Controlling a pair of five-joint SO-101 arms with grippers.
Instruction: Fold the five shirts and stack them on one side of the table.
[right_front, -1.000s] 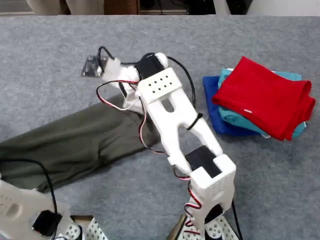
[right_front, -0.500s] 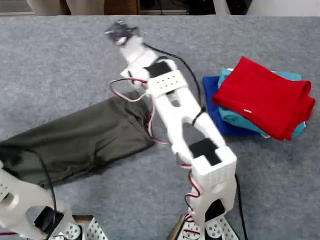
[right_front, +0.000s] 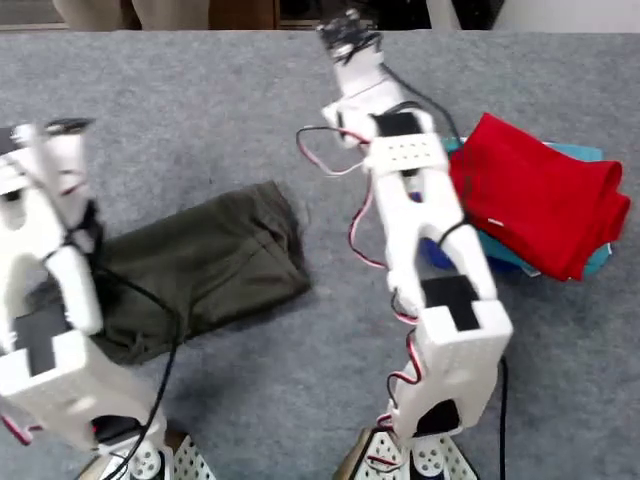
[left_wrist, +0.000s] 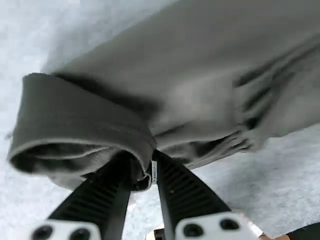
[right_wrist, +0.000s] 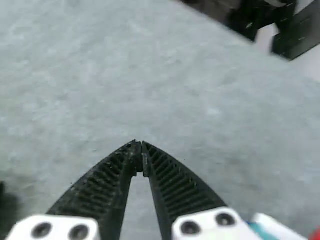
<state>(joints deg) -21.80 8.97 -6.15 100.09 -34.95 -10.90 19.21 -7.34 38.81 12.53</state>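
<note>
Four shirts lie on a grey, felt-like surface (right_front: 150, 100). Three are folded and stacked by the right edge. A red shirt (right_front: 530, 195) is on top and a teal shirt (right_front: 585, 155) lies under it. A blue shirt (right_front: 495, 263) is at the bottom, showing as a strip along the stack's left side.

A small white label (right_front: 495, 222) sits on the red shirt's near side. Its print is too small to read, and I can make out no other writing on the cloth or the arms.

The fourth, an olive shirt (right_front: 215, 255), lies partly folded on the left half of the surface, well apart from the stack. It slants from the left edge toward the centre.

The left arm (right_front: 40, 230) stands over the olive shirt's left end. The left claw (left_wrist: 144, 167) pinches a rolled fold of the olive shirt's edge between black ribbed fingers, and the cloth curls over the fingertips.

The right arm (right_front: 425, 205) stretches from the near edge toward the far edge. In the high view it crosses in front of the stack's left side. The right claw (right_wrist: 138, 146) hangs over bare surface near the far edge, its fingers pressed together with nothing between them.
</note>
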